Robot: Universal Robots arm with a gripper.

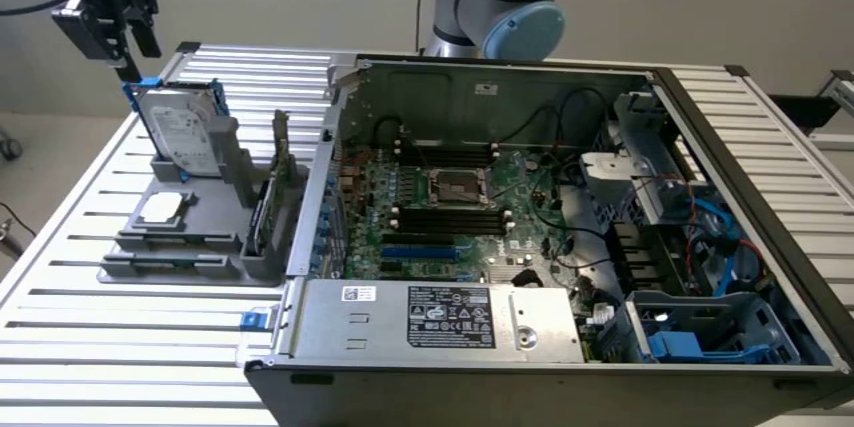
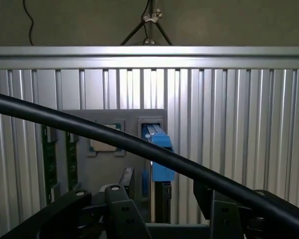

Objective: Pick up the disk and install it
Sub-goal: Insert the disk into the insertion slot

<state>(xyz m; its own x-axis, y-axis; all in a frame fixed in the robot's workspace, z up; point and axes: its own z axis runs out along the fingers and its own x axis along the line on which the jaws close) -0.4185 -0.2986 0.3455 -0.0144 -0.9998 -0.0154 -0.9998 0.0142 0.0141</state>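
Early stage: nothing picked, nothing installed. In the wrist view the gripper [image 2: 164, 188] has its fingers [image 2: 125, 183] spread wide and pinching nothing. A black cable [image 2: 65, 122] crosses in front of them. Beyond it the disk [image 2: 158, 138] shows edge-on, lined up between the fingers but apart from them.

In the exterior view the disk [image 1: 184, 132] stands upright in a slot of the grey holder [image 1: 200, 237], which sits on the table [image 1: 80, 347] on the exterior view's left. The gripper [image 1: 127, 62] hangs just above the disk's top far corner, not touching. Pick and install both look undone.

Room, near to far:
- The PSU [image 1: 441, 317] blocks the near edge of the case [image 1: 327, 147].
- The blue-railed bay [image 1: 694, 332] at the near right looks like the likely seat. It is tight, with wires close by.
- The case's left wall stands between holder and interior.
- A chip [image 1: 163, 207] lies flat on the holder, near the disk's foot.
- A holder post is close on the disk's right.
- Open air above the disk.
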